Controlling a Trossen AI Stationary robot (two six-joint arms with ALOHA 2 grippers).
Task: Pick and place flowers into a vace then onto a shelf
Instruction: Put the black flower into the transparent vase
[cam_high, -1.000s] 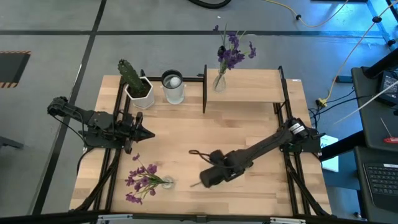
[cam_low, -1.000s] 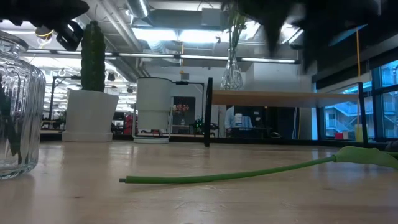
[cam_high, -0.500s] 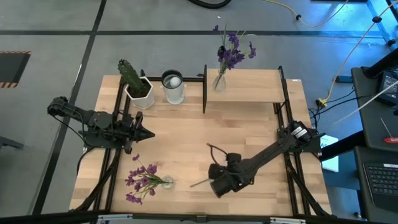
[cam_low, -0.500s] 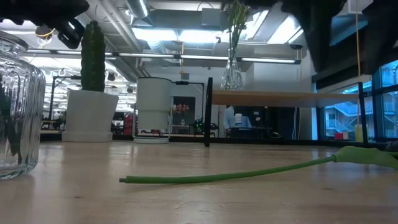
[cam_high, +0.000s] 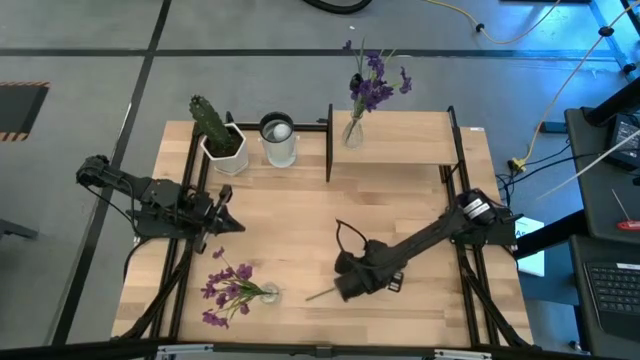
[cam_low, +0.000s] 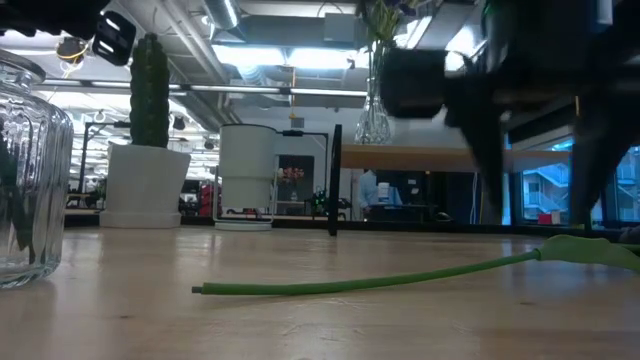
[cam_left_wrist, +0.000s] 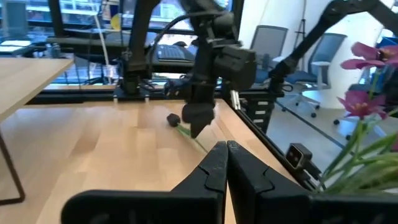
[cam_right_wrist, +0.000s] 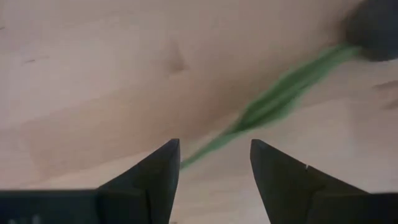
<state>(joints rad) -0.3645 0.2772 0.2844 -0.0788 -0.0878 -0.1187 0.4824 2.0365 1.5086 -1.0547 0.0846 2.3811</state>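
Observation:
A loose green stem lies flat on the table and runs across the low view. My right gripper points down over it, open, with the stem passing between and below the fingers. The pinker flowers sit in a glass vase near the table's near left corner. The darker violet flowers stand in a small glass vase on the shelf. My left gripper is shut and waits at the table's left side.
A green cactus in a white pot and a white cup stand at the far left of the table, beside the shelf's black posts. Bare tabletop lies between the two arms.
My right gripper has come down toward the loose stem: its fingers now hang into the low view, where earlier only their blurred tips showed at the top. It has also swung slightly toward the near edge and back. The stem has not moved.

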